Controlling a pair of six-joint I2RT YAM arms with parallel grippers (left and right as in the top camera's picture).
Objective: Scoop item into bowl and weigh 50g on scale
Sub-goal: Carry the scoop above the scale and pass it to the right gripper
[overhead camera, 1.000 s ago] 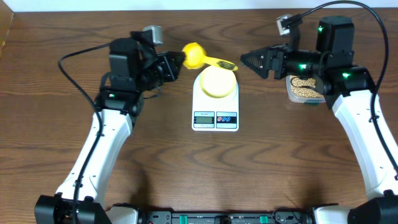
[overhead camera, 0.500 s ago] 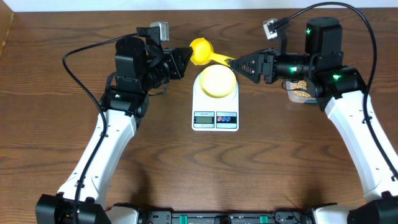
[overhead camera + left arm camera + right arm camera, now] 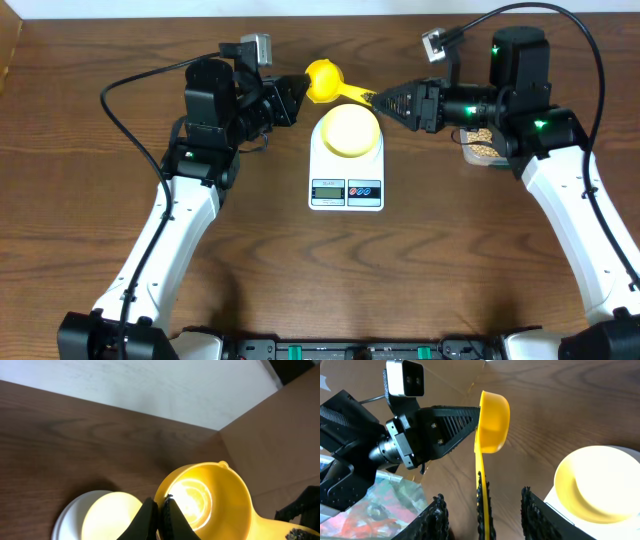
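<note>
The yellow scoop (image 3: 322,80) hangs above the table behind the scale (image 3: 346,192). My left gripper (image 3: 298,93) is shut on the scoop cup's rim (image 3: 210,497), and the cup looks empty. My right gripper (image 3: 385,102) is open, with the scoop's handle (image 3: 481,475) between its fingers (image 3: 482,502). The pale-yellow bowl (image 3: 350,130) stands empty on the scale's platform and also shows in the left wrist view (image 3: 107,515) and the right wrist view (image 3: 600,485). The tan beans (image 3: 482,142) lie in a clear tub at the right, partly hidden by my right arm.
A cardboard wall (image 3: 280,435) stands behind the table's far right side. The scale's display and buttons (image 3: 346,188) face the front edge. Cables arc above both arms.
My right gripper has moved slightly left at the scoop's handle. My left gripper has shifted the scoop slightly right and up. Little has changed in the last half second.
</note>
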